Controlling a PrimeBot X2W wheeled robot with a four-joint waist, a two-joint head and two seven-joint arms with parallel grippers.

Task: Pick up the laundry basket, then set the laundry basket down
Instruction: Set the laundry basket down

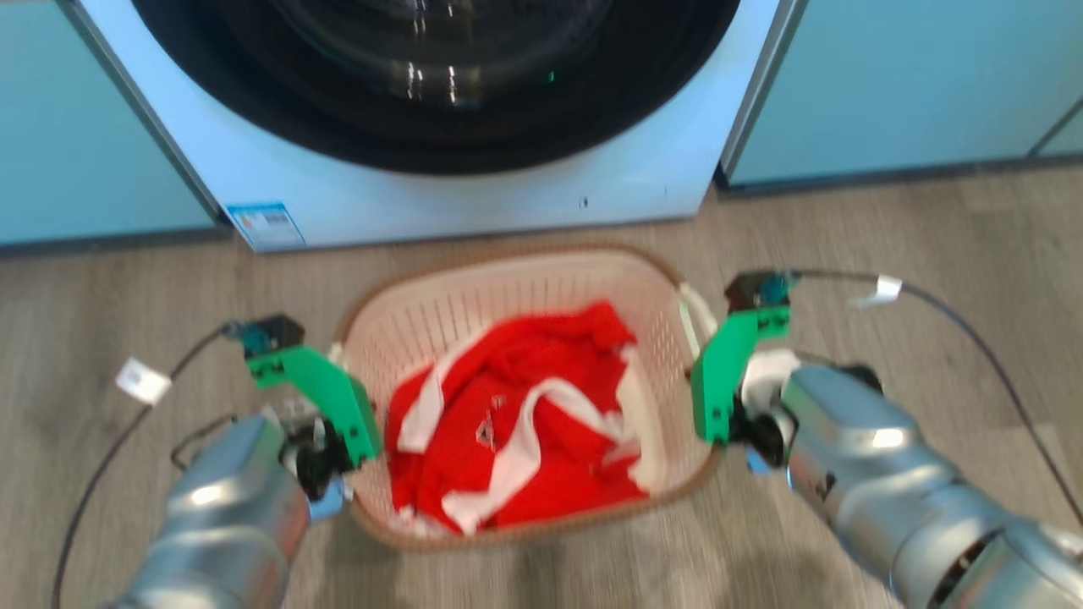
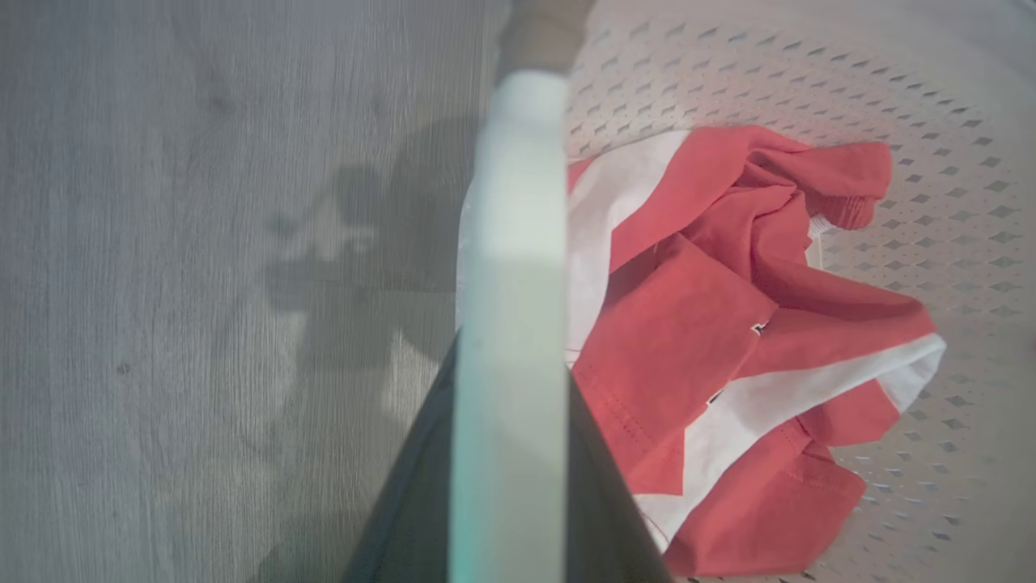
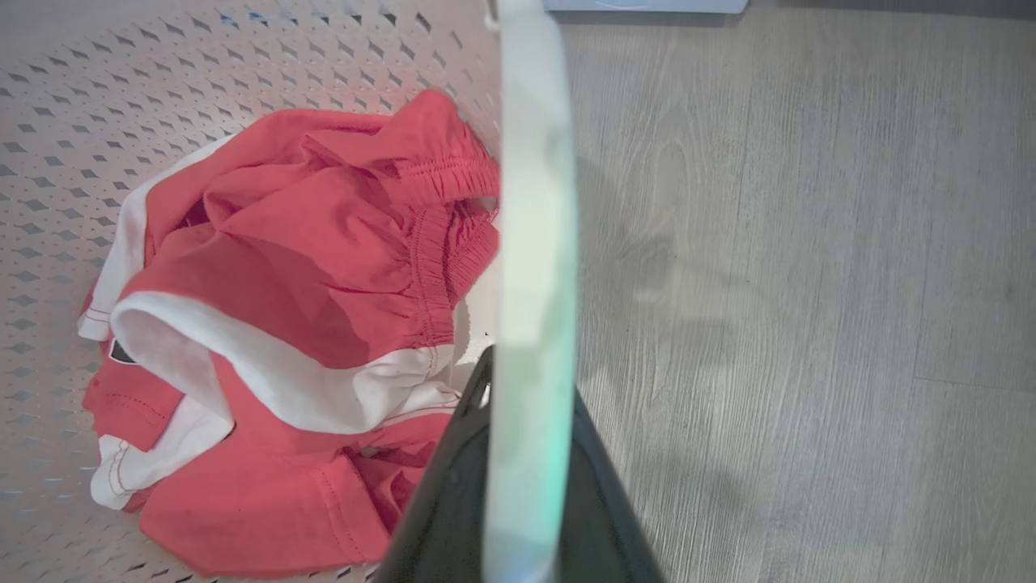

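White laundry basket [image 1: 474,304], left tool [image 2: 511,364], right tool [image 3: 530,376] clamped on handles [image 2: 518,202] (washer sticker [image 1: 265,226] illegible)

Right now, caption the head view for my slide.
Left claw and right claw grip the laundry basket of red clothes by washer.

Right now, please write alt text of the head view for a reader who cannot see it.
A white laundry basket with red and white clothes inside, held at its two sides by the left gripper and right gripper, before a washing machine.
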